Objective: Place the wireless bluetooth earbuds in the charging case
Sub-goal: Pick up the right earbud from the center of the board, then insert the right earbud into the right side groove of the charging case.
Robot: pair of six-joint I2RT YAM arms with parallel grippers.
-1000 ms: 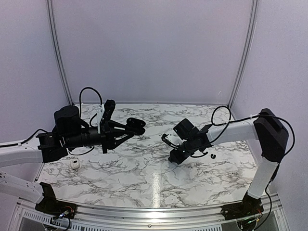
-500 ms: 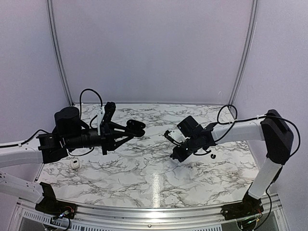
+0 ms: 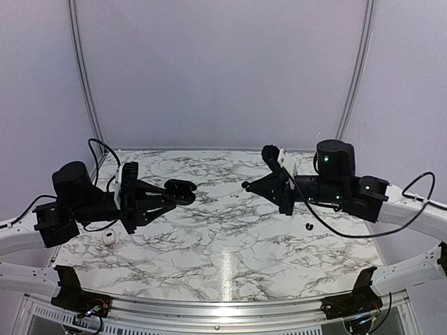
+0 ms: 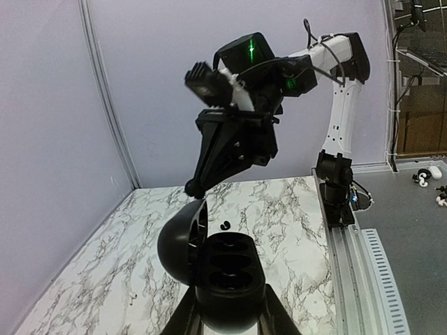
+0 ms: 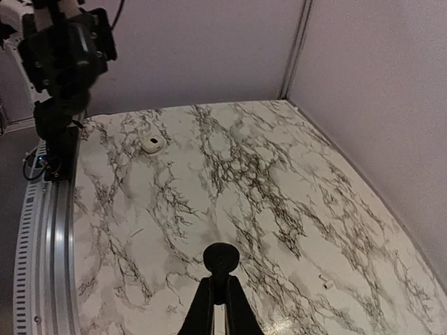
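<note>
My left gripper (image 3: 166, 195) is shut on a black clamshell charging case (image 3: 181, 186), held above the table with its lid open. In the left wrist view the case (image 4: 227, 269) shows empty wells between my fingers, with the gripper (image 4: 229, 310) below it. My right gripper (image 3: 248, 185) is shut on a black earbud (image 5: 221, 259), its round head past the fingertips, in the air facing the case with a gap between them. In the right wrist view the gripper (image 5: 222, 285) pinches the stem. A second black earbud (image 3: 309, 226) lies on the table at the right, also seen in the left wrist view (image 4: 225, 225).
A small white rounded case (image 3: 108, 237) lies on the marble table at the near left, also in the right wrist view (image 5: 151, 142). A tiny white earbud (image 5: 325, 282) lies mid-table. A metal rail (image 3: 209, 310) runs along the near edge; walls close the back and sides.
My right arm lifted off the table and swung back, now level and pointing left with the earbud. My left arm drew back to the left with the black case.
</note>
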